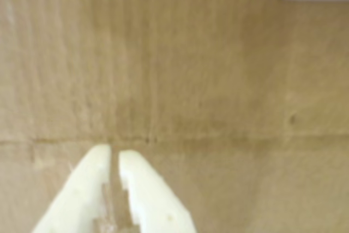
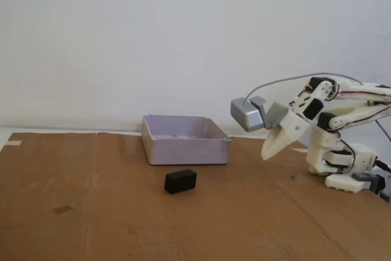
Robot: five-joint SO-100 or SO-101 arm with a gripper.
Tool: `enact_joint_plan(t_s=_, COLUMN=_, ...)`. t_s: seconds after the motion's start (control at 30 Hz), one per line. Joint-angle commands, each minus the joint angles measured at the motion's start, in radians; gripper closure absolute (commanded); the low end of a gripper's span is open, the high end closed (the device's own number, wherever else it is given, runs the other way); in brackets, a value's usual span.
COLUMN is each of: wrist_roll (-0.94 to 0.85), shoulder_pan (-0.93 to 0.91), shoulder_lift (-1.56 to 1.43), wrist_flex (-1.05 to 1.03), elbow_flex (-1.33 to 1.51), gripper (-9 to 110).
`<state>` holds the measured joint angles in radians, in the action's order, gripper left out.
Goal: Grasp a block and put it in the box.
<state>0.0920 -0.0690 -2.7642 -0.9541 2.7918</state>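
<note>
The jaws (image 2: 266, 154) are hanging in the air above the cardboard-covered table (image 2: 91, 212), pressed almost together with only a thin slit between the tips, and they are carrying nothing. In the wrist view the two pale fingers (image 1: 90, 189) are showing bare cardboard ahead of them and no load between them.

The block (image 2: 181, 181) is sitting on the table well apart from the jaws, lower than them and off to their left in the fixed view. It is lying just in front of the box (image 2: 186, 149), near it but not touching it. The box is standing between the block and the back wall, also to the left of the jaws, and its visible interior is looking empty. A pale corner at the top right of the wrist view is probably the box, though it is too blurred to say.

Judgement: nothing of the task is done yet. Approaching, opening, gripping the block, lifting it and dropping it in the box all remain.
</note>
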Motion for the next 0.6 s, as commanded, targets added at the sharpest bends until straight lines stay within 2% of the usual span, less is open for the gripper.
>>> enact_joint_plan(t_s=0.0, wrist_roll=-0.003, shoulder_pan=-0.009, shoulder_lift=0.043, wrist_flex=0.077, elbow_flex=-0.163, gripper=101)
enact_joint_plan(t_s=0.57, wrist_roll=-0.005, shoulder_pan=-0.003, shoulder_lift=0.453, wrist_flex=0.083, elbow_flex=-0.589, gripper=101)
